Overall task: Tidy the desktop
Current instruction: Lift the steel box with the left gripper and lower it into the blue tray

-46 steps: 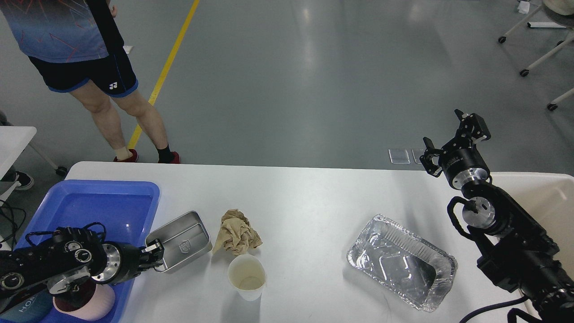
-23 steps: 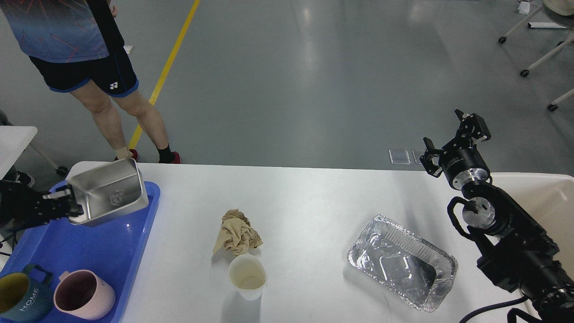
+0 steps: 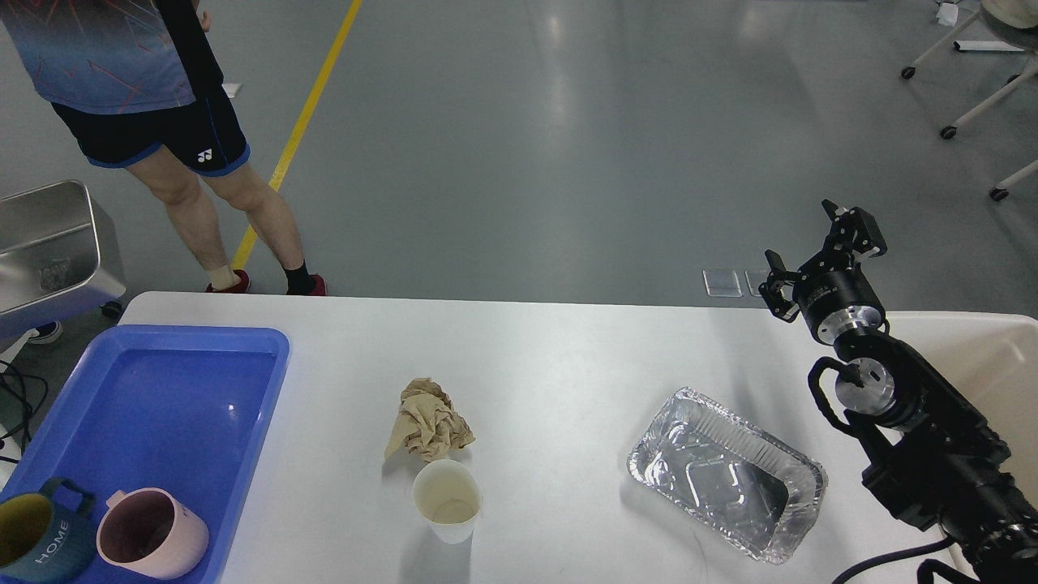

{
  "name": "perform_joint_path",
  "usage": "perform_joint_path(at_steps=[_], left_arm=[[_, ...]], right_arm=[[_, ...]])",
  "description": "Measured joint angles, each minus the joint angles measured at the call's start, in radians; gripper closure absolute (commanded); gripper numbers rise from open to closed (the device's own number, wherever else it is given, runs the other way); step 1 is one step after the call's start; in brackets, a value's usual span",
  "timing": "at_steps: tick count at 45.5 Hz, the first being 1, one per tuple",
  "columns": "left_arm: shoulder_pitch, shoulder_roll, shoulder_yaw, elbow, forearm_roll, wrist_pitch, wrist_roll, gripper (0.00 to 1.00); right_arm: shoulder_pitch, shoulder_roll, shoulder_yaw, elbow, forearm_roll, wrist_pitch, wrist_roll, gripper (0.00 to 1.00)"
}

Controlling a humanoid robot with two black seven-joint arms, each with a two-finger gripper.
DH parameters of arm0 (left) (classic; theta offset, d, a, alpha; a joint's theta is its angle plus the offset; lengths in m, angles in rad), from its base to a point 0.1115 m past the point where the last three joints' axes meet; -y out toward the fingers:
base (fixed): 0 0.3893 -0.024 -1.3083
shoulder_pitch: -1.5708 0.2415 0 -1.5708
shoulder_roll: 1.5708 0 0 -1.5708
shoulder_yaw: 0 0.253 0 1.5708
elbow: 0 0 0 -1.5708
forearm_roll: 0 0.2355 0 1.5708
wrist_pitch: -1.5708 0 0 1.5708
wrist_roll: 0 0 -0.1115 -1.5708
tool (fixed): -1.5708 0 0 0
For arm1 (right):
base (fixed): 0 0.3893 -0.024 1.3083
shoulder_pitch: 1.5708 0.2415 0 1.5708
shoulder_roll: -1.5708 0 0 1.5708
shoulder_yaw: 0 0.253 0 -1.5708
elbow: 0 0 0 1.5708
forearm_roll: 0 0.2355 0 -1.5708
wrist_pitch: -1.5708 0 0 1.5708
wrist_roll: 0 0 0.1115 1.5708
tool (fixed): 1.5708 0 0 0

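Note:
The white desktop (image 3: 568, 357) holds a crumpled brown paper (image 3: 427, 420), a white paper cup (image 3: 446, 499) just in front of it, and an empty foil tray (image 3: 726, 474) at the right. A steel tin (image 3: 50, 243) hangs in the air at the far left edge, above and behind the blue tub (image 3: 174, 389). What holds it is out of view, as is my left gripper. My right gripper (image 3: 813, 241) is open and empty, raised over the table's far right edge.
The blue tub holds a pink mug (image 3: 154, 531) and a dark teal mug (image 3: 36, 542) at its near end. A beige bin (image 3: 993, 357) stands at the right, behind my right arm. A person (image 3: 162, 122) stands behind the table's left corner.
The steel tin was lifted from the table beside the blue tub and carried up and left to the view's edge. My left arm has left the view. The right arm has not moved.

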Motion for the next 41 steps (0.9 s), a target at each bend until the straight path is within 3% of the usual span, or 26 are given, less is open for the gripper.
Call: perform_joint_path(at_steps=[10,17,28,41], left_arm=[[0.001,0.015,0.01,0.02,-0.009,-0.007,-0.006,1.0],[0.004,-0.064,0.06,0.073,-0.011,0.053,-0.008,0.99],[0.016,-0.247,0.124,0.232,0.001,0.134,-0.008,0.99],[0.123,-0.593,0.221,0.515,0.002,0.319,-0.008,0.99]], right_arm=[[0.003,0.0,0.0,0.0,0.0,0.0,0.0,0.0],[-0.004,0.0,0.0,0.001,0.0,0.0,0.0,0.0],[-0.009,0.001,0.0,0.007,0.0,-0.001,-0.001,0.0],[-0.002,0.002,0.0,0.002,0.0,-0.005,-0.001,0.0]])
